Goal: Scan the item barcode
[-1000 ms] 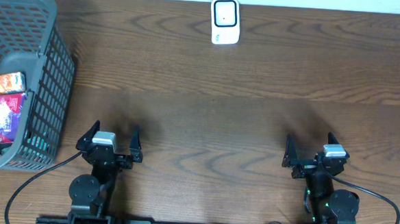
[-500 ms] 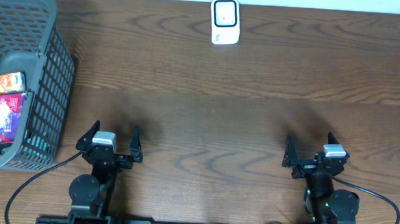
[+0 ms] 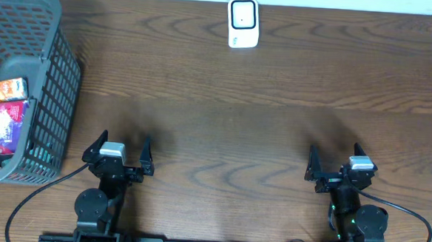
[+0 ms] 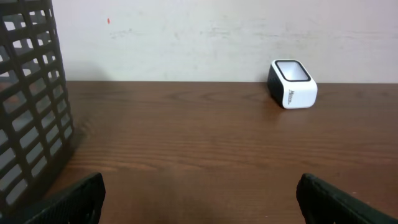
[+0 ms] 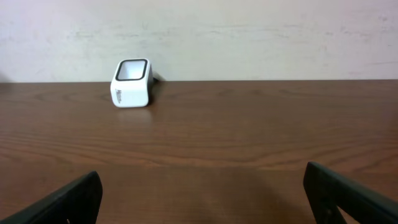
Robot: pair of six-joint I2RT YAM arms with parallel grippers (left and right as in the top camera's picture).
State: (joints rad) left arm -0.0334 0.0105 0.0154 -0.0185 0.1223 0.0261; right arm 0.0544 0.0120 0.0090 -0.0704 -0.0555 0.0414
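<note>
Now, left pincer (image 3: 120, 148) wide and empty, right pincer (image 3: 336, 163) wide too, scanner (image 3: 243, 22) well apart.

My gripper (image 4: 198, 208) is spread wide, its dark fingertips (image 4: 79, 200) well above the brown table (image 4: 186, 143). The white scanner (image 4: 292, 84) stands far ahead by the wall (image 4: 186, 37). The grey basket (image 4: 31, 106) sits well left of the scanner.

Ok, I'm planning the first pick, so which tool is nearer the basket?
Left. The left tool sits open just beside the basket, near its front corner. The right tool is far off on the opposite side.
</note>
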